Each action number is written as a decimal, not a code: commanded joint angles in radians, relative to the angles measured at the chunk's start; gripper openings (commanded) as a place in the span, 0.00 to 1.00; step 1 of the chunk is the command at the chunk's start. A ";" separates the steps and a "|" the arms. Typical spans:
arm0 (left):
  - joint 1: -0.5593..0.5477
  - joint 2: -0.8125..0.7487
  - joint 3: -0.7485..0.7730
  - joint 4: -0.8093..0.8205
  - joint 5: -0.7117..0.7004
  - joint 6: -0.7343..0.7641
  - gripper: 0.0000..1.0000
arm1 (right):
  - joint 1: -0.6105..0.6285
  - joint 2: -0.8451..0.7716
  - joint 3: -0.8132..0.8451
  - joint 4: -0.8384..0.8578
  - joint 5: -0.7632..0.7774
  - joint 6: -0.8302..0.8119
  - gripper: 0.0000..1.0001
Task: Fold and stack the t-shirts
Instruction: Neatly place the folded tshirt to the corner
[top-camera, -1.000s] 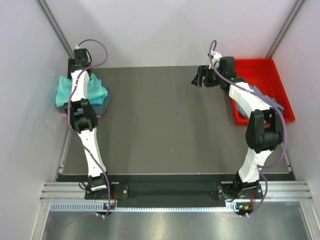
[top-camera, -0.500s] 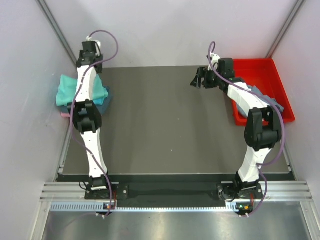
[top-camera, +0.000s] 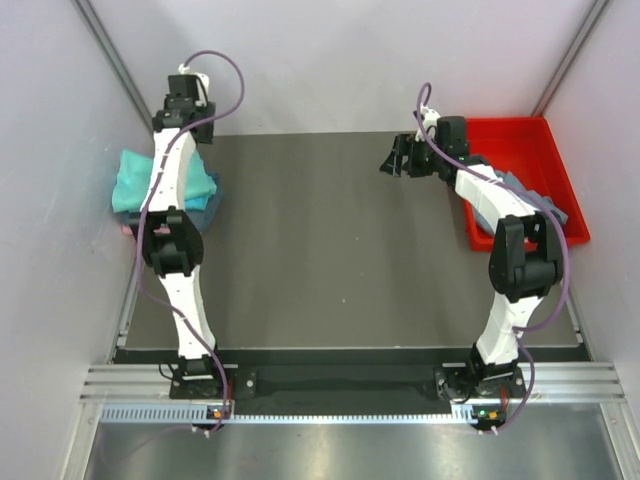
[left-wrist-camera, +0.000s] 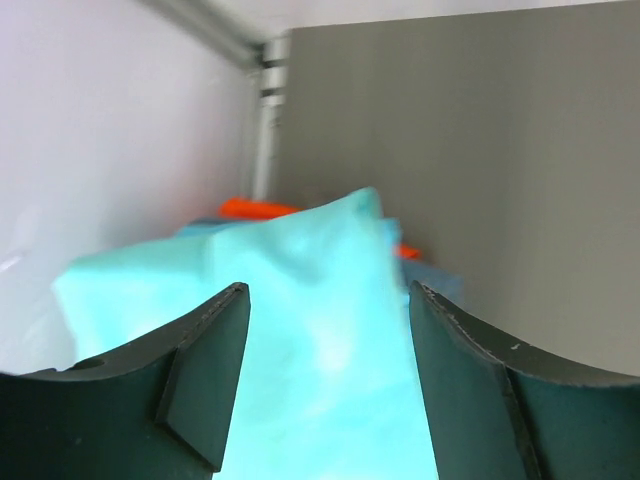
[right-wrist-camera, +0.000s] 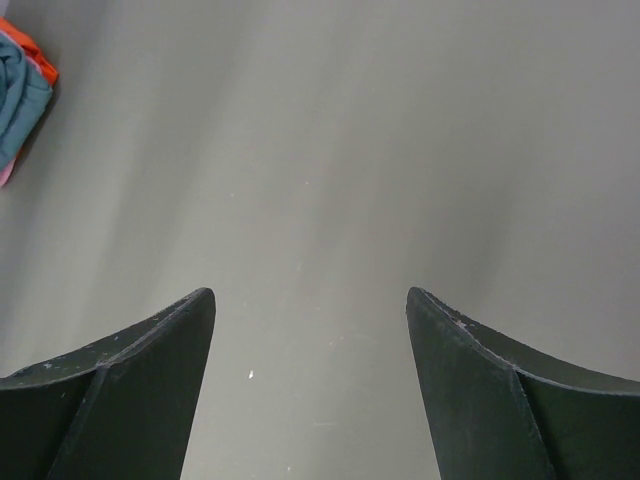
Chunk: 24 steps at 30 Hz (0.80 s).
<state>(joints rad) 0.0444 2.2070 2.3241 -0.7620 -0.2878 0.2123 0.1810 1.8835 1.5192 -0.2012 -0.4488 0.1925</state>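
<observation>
The left gripper (left-wrist-camera: 325, 300) hangs spread and empty, with the turquoise t-shirt (top-camera: 130, 178) topping the stack just beneath it, seemingly untouched. The right gripper (right-wrist-camera: 310, 300) is likewise spread above the dark table (right-wrist-camera: 330, 150). A slate grey-blue t-shirt (top-camera: 522, 186) lies in the red tray (top-camera: 520, 135) behind it.

Red tray (top-camera: 505, 140) sits at the far right corner of the dark grey table (top-camera: 330, 240). White walls (top-camera: 330, 60) enclose three sides; an aluminium rail (top-camera: 340, 378) lines the near edge.
</observation>
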 joint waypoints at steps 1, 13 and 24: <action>0.046 -0.150 -0.038 0.015 -0.053 0.015 0.69 | 0.006 -0.008 0.013 0.054 -0.022 0.018 0.78; 0.160 -0.190 -0.075 -0.032 0.083 -0.057 0.69 | 0.006 -0.027 0.042 0.045 0.036 0.013 0.79; -0.008 -0.242 0.078 0.064 0.434 -0.169 0.85 | 0.017 -0.106 0.286 0.045 0.714 -0.254 0.99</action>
<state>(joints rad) 0.0765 2.0377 2.3470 -0.7696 -0.0219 0.1013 0.1940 1.8549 1.7752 -0.1993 0.0147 0.0353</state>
